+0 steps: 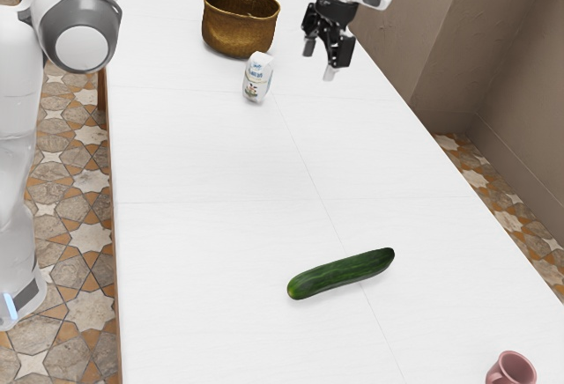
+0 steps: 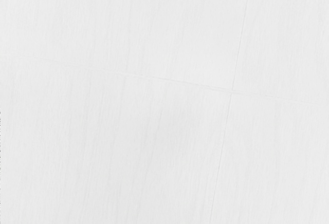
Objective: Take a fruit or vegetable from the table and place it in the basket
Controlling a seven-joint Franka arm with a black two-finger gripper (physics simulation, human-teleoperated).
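Reaching stage: the cucumber [image 1: 341,274] is unpicked, and the empty gripper [image 1: 319,61] hangs near the top of the frame.
In the exterior view the fingers stand apart with nothing between them, over the far part of the white table [image 1: 194,155]; the wrist view looks onto bare tabletop with crossing seams. The cucumber lies tilted at lower centre, well apart from the hand and well below it in the frame. The brown basket [image 1: 240,36] stands at upper centre-left, a small carton [image 1: 257,77] just beside it; a pink mug [image 1: 511,370] sits at lower right. The next move likely calls for travelling to the cucumber, squaring the fingers across its narrow width, then lowering.
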